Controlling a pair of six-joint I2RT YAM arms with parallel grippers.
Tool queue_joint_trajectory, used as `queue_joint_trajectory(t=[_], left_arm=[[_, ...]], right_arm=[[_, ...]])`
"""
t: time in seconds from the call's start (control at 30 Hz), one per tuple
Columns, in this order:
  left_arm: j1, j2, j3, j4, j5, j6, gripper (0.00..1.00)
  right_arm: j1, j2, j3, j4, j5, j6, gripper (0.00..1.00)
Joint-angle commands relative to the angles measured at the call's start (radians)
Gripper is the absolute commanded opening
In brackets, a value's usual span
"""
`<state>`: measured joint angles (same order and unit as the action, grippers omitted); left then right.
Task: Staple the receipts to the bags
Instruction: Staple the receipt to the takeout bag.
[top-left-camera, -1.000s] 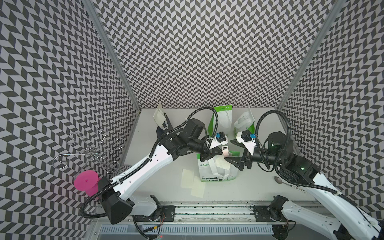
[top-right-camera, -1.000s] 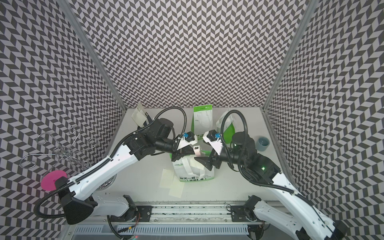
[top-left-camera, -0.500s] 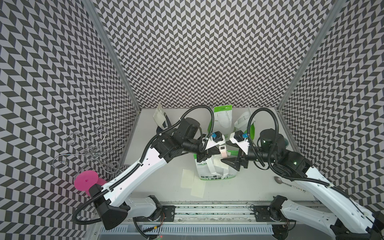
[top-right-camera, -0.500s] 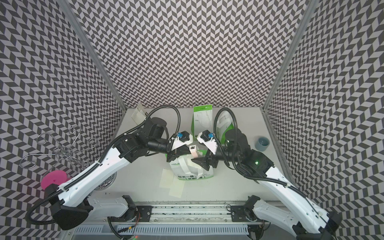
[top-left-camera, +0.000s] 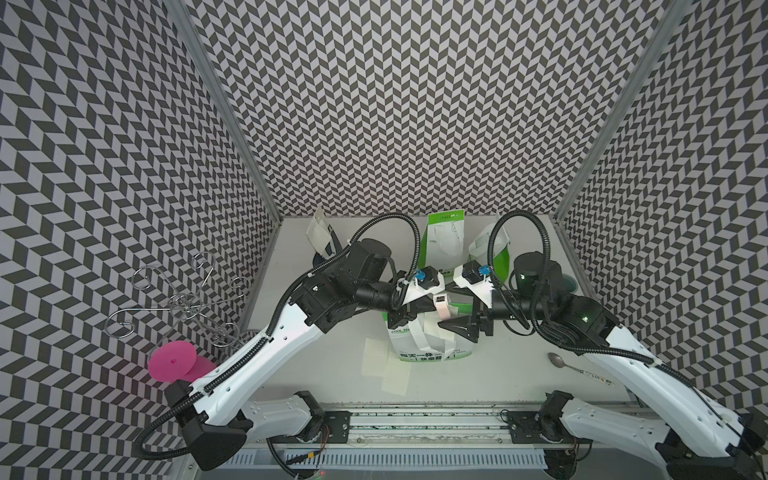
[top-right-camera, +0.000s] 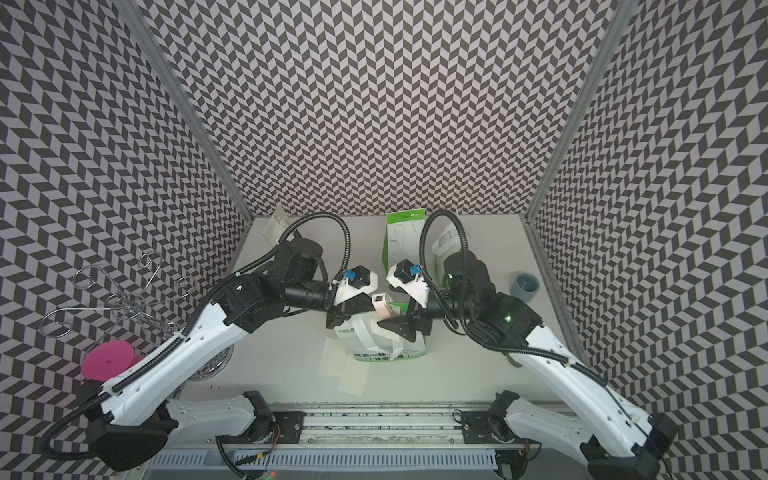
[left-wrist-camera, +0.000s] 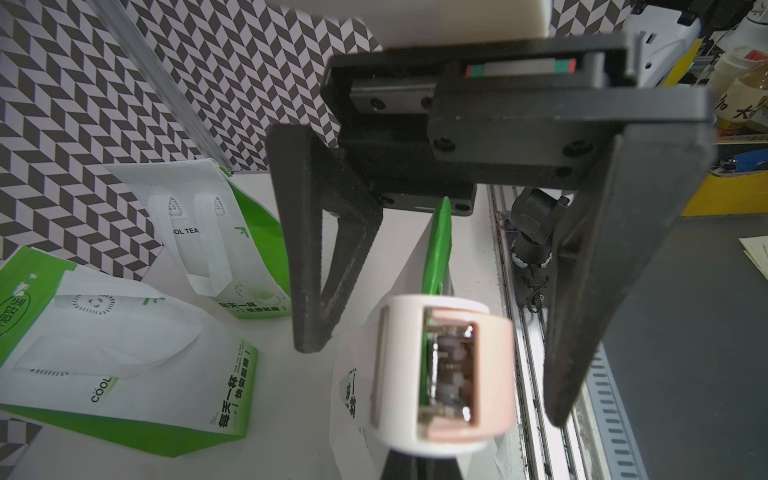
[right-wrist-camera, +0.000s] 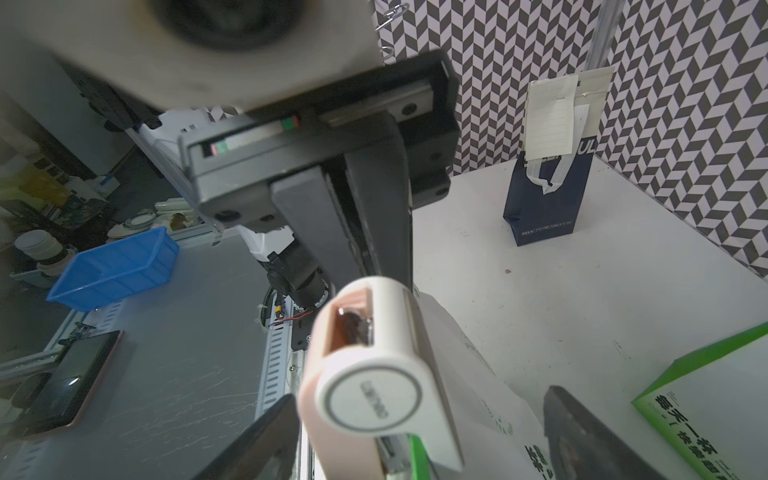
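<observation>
A green-and-white bag (top-left-camera: 432, 347) stands mid-table with a pinkish-white stapler (top-left-camera: 441, 305) sitting over its top edge. My left gripper (top-left-camera: 415, 311) is shut, pinching that top edge just behind the stapler (right-wrist-camera: 374, 374). My right gripper (top-left-camera: 448, 316) is open, and its fingers (right-wrist-camera: 257, 440) flank the stapler without squeezing it. Loose receipts (top-left-camera: 380, 365) lie on the table in front of the bag. Two more green bags (top-left-camera: 444, 241) (top-left-camera: 492, 249) rest at the back. A navy bag (right-wrist-camera: 544, 199) stands at the back left with a receipt (right-wrist-camera: 548, 120) on it.
A grey-blue cup (top-right-camera: 525, 286) stands at the right edge and a spoon (top-left-camera: 561, 363) lies front right. A pink disc stand (top-left-camera: 172, 361) and wire hooks (top-left-camera: 178, 307) sit at the left wall. The arm rail (top-left-camera: 415, 419) runs along the front.
My right gripper has moved left, up to the stapler, and its open fingers now flank it. The left arm shifted slightly left with the bag edge still pinched.
</observation>
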<state>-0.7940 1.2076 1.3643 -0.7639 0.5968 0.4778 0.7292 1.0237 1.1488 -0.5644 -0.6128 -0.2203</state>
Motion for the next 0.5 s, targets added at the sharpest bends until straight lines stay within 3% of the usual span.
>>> queue_joint_trajectory(t=[0.0,0.27,0.4,0.47], left_arm=[[-0.004,-0.003,0.015,0.019,0.037,0.02,0.0],[-0.002,0.013,0.021,0.017,0.062,0.02,0.0],[-0.002,0.013,0.019,0.02,0.081,0.019,0.0],[-0.001,0.009,0.022,0.02,0.101,0.02,0.0]], right_arm=[[0.012,0.013,0.027,0.018,-0.031,-0.028,0.89],[0.012,0.024,-0.002,0.049,0.02,-0.021,0.75],[0.012,0.024,-0.015,0.061,0.031,-0.023,0.54],[0.012,0.025,-0.024,0.071,0.034,-0.016,0.36]])
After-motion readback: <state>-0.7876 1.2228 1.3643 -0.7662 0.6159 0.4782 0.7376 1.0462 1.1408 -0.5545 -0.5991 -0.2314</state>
